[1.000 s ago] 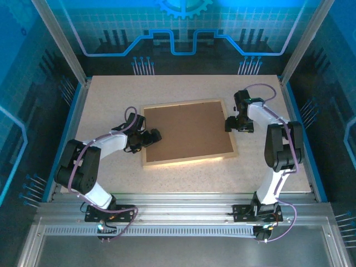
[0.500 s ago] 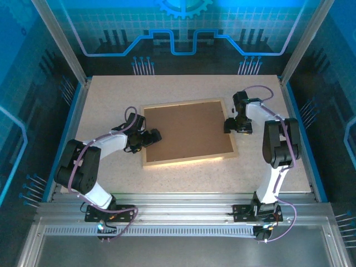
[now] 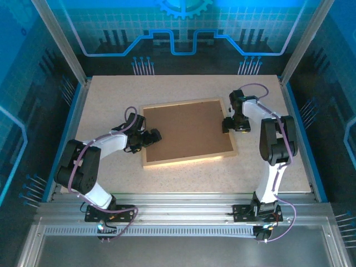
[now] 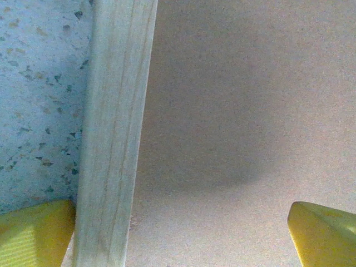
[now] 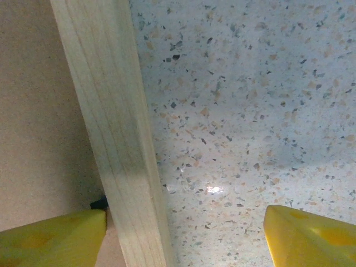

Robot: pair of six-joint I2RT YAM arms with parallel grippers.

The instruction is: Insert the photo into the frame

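The left gripper (image 3: 150, 136) is spreading its jaws wide astride the left rail of the frame (image 4: 111, 139), and the right gripper (image 3: 229, 124) is gaping likewise across the right rail, probably to steady it. The frame is lying face down mid-table (image 3: 111, 100) with the backing board (image 3: 186, 130) filling it, and the photo is out of sight, probably beneath the board. No brand, label or writing is showing anywhere.

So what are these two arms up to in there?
Two robot arms are working on a wooden frame lying flat on the table, brown backing board up. The left fingers stand open astride its left rail, the right fingers astride its right rail. Neither pair is clamped on it.
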